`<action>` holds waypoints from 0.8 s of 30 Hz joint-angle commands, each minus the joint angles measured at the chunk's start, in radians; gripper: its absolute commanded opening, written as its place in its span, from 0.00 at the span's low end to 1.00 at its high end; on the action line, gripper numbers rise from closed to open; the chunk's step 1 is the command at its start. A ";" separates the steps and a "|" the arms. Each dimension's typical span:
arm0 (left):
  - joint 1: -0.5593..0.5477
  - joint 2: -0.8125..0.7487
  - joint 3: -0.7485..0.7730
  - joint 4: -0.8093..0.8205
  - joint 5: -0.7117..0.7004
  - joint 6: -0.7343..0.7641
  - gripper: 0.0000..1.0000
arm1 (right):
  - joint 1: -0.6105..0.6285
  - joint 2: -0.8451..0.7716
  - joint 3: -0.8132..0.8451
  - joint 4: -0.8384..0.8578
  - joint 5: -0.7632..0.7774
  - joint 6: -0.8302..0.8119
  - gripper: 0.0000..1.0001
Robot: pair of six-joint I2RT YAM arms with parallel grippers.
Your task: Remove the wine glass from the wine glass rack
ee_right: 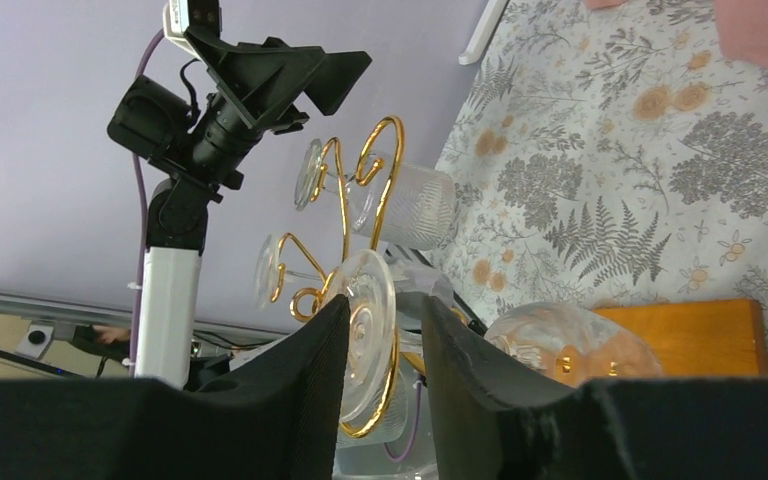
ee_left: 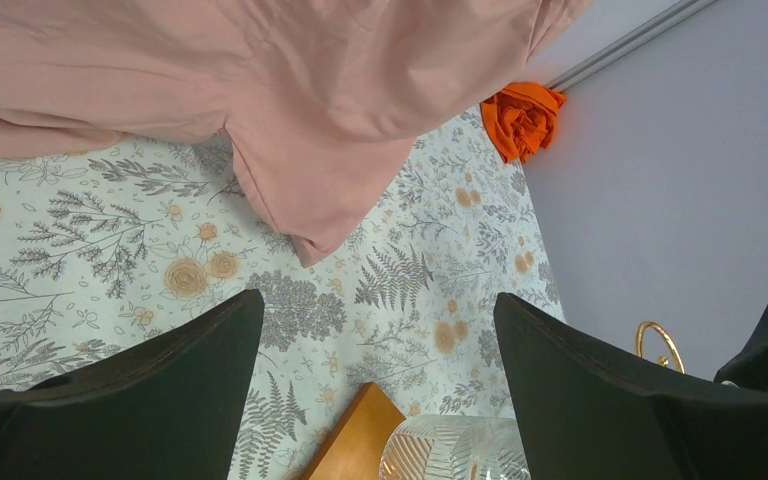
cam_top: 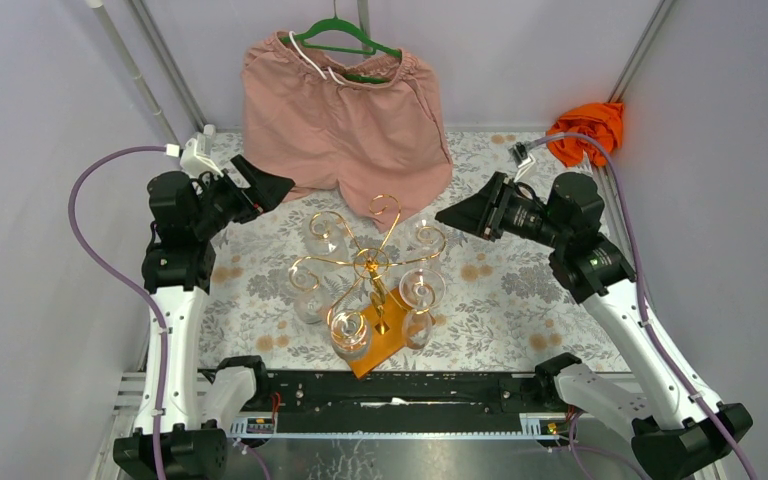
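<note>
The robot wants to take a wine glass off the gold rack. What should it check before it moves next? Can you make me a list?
1. Right pincer lined up with a wine glass: ok. The glass's round foot shows in the pincer's gap.
2. Grip on that glass: cannot tell. The jaws show a gap, and contact is not clear.
3. Left pincer out of the way: ok. It is wide open, empty and off to the rack's side.
4. Wine glass rack upright on its wooden base: ok.
5. Pink shorts clear of the rack's top curl: cannot tell. They overlap in the top view.
</note>
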 commanded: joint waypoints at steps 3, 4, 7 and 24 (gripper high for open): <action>-0.004 -0.021 -0.010 0.039 0.008 0.002 0.93 | 0.020 -0.018 -0.010 0.052 -0.057 0.041 0.36; -0.004 -0.021 -0.010 0.038 0.007 0.003 0.93 | 0.021 -0.021 -0.013 0.054 -0.057 0.042 0.35; -0.004 -0.025 -0.011 0.034 0.007 0.005 0.93 | 0.024 -0.028 -0.021 0.047 -0.055 0.044 0.35; -0.003 -0.031 -0.020 0.031 0.002 0.008 0.93 | 0.027 -0.029 -0.050 0.075 -0.051 0.085 0.11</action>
